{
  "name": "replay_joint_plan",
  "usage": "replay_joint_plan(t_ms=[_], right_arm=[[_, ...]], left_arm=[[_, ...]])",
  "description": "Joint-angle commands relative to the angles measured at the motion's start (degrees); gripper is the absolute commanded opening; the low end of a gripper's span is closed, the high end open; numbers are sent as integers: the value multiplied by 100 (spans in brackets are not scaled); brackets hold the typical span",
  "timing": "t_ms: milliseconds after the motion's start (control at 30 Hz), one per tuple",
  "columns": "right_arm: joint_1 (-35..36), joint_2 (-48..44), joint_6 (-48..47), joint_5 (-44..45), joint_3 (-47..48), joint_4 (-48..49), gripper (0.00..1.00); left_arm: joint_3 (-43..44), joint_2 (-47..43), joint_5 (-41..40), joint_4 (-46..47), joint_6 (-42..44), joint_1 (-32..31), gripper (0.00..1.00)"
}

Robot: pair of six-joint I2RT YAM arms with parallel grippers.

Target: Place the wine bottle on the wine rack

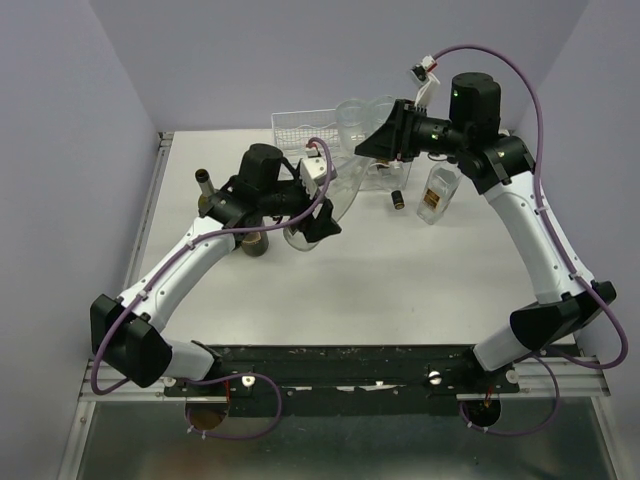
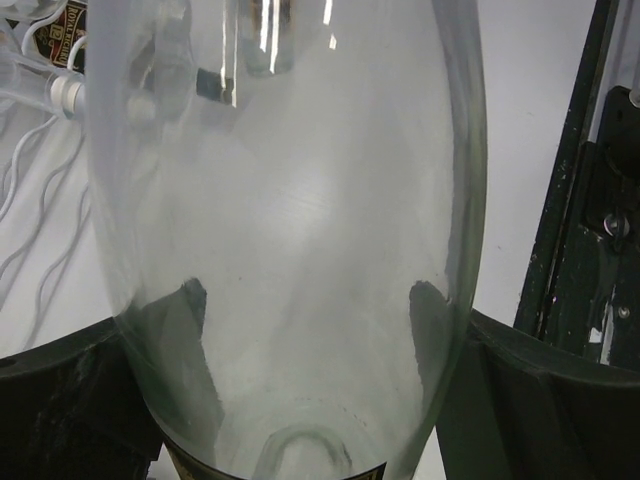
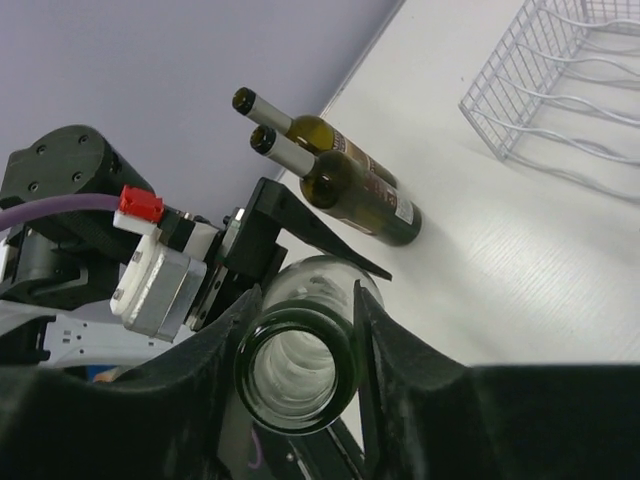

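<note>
Above the table, just short of the wine rack, 2 grippers are sharing 1 clear wine bottle: left gripper is clamping its body, right gripper is pinching the neck (likely steadying the tilt for sliding it in).

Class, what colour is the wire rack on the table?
White; the wine rack shows best in the right wrist view.
</note>
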Motion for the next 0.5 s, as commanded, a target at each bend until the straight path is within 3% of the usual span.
replay_joint_plan(t_ms=[0, 67, 167, 367, 467], right_arm=[[169, -440, 500, -62, 292, -700, 56], [178, -405, 280, 379, 406, -1149, 77], [178, -378, -45, 976, 731, -1633, 91], [169, -545, -546, 2619, 1153, -2249, 98], [152, -528, -784, 2859, 1408, -2530, 98]], left_arm=[[147, -21, -1152, -101, 404, 58, 0], [287, -48, -1231, -128, 535, 40, 0], [324, -109, -1433, -119, 886, -30, 0], [-141, -381, -2013, 223, 2001, -460, 0], [-650, -618, -2094, 897, 2573, -636, 0]])
